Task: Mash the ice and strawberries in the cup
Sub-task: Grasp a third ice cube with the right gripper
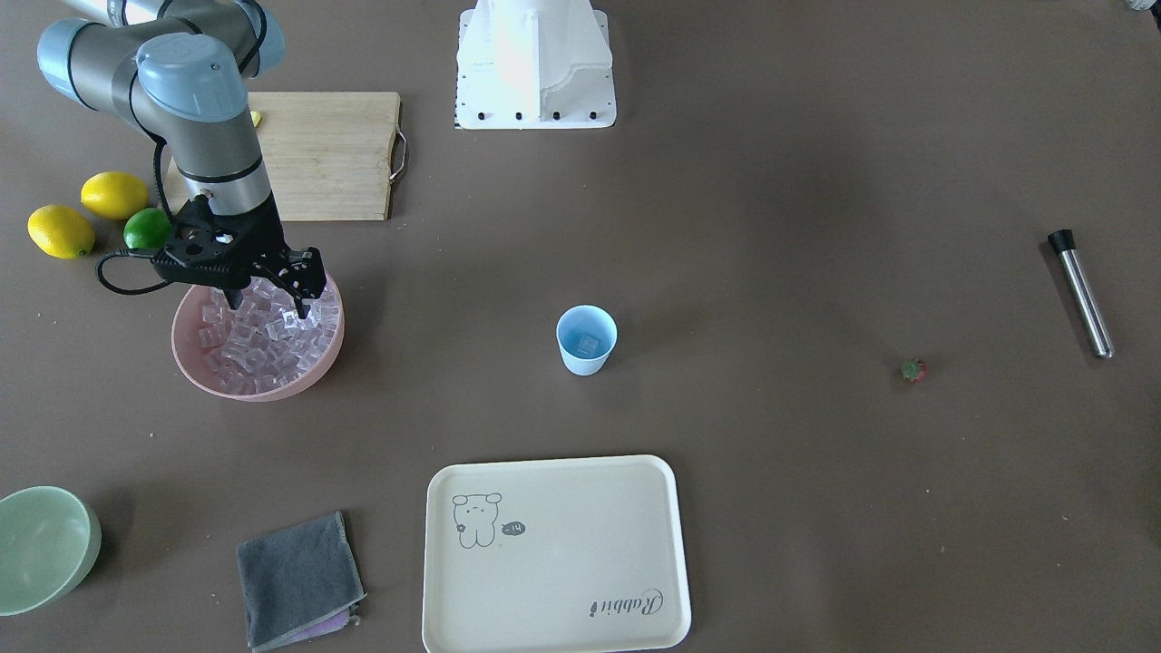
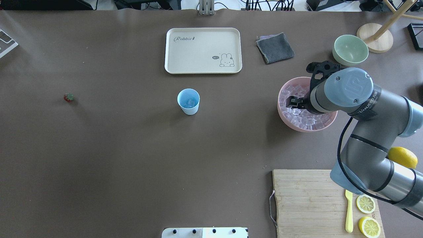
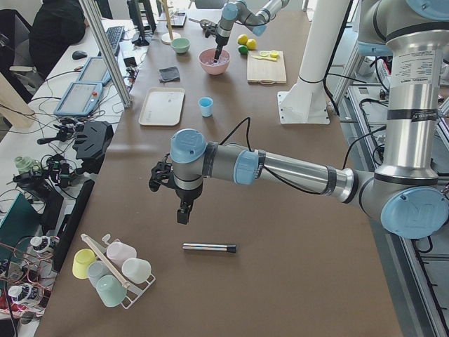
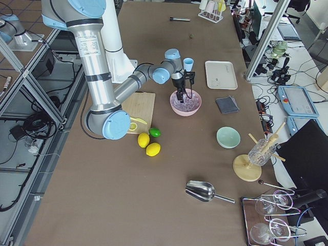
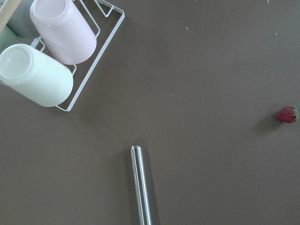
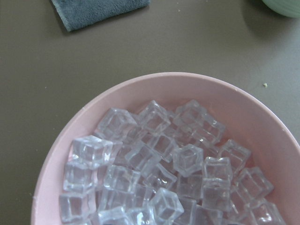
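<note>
The light blue cup (image 1: 586, 340) stands mid-table with one clear ice cube lying in its bottom. Many more ice cubes (image 6: 164, 173) fill the pink bowl (image 1: 186, 349). My right gripper (image 1: 269, 304) hangs over that bowl, open, with its fingertips just above the cubes. A small red strawberry (image 1: 913, 370) lies alone on the table, far from the cup. It also appears at the right edge of the left wrist view as the strawberry (image 5: 286, 114). My left gripper (image 3: 181, 210) hovers above a steel muddler (image 5: 140, 185). I cannot tell whether it is open or shut.
A cream tray (image 1: 553, 553), a grey cloth (image 1: 299, 580) and a pale green bowl (image 1: 41, 544) sit along the operators' edge. A wooden board (image 1: 326, 154), two lemons (image 1: 86, 213) and a lime (image 1: 145, 229) lie behind the pink bowl. A wire rack of cups (image 5: 51, 56) lies near the muddler.
</note>
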You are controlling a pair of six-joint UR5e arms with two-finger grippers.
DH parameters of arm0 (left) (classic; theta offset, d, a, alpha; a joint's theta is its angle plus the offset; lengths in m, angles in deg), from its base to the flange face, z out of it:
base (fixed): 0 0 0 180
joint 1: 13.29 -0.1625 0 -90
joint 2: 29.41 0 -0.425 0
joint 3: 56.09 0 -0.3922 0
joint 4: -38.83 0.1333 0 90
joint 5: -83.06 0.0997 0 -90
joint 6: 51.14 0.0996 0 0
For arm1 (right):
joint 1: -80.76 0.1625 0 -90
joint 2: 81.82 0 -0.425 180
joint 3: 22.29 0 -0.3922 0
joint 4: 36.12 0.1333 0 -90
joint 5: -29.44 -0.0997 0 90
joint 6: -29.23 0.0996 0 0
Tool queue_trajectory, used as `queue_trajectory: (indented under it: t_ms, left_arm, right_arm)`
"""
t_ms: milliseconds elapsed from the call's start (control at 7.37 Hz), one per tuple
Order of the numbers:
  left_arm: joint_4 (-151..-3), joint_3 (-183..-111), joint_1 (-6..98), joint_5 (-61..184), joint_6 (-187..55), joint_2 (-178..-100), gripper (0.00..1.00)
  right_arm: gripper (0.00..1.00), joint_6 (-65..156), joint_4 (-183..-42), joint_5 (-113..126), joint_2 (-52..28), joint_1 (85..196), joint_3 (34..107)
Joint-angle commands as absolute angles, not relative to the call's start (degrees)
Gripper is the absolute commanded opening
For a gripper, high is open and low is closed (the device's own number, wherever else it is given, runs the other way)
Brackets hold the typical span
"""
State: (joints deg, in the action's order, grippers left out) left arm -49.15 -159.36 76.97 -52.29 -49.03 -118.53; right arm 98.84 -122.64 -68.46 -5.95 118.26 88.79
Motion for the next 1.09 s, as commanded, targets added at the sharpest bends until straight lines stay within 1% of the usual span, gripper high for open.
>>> queue_trajectory:
  t_ms: [0,136,271,407,678,814,949]
  left_arm:
    - [-49.15,-159.19,76.97,-52.29,-49.12,-118.7,0.99]
    - [-49.15,-159.28,76.97,-52.29,-49.12,-118.7,0.99]
    - [-49.15,-159.45,76.97,-52.29,-49.12,-118.7,0.99]
    - [-49.15,-159.45,76.97,-52.29,-49.21,-118.96,0.99]
    - [-49.15,-159.45,76.97,-52.29,-49.38,-119.23,0.99]
    - [-49.15,-159.54,76.97,-52.29,-49.38,-119.32,0.99]
    - [-49.15,-159.54,76.97,-52.29,-49.38,-119.32,0.99]
  right_arm:
    - [0.81,97.53,-129.0,-67.77,-5.27,116.63,92.14]
    - [0.7,96.66,-129.2,-67.85,-5.1,116.71,92.23]
    - [0.48,96.47,-129.2,-67.85,-5.09,116.54,91.71]
    - [0.43,96.3,-129.2,-67.85,-5.7,116.27,90.83]
    - [0.44,96.12,-129.2,-67.68,-6.41,116.01,88.55]
    - [0.46,95.94,-129.29,-67.68,-6.41,116.36,88.54]
    - [0.46,95.94,-129.29,-67.68,-6.41,116.27,88.36]
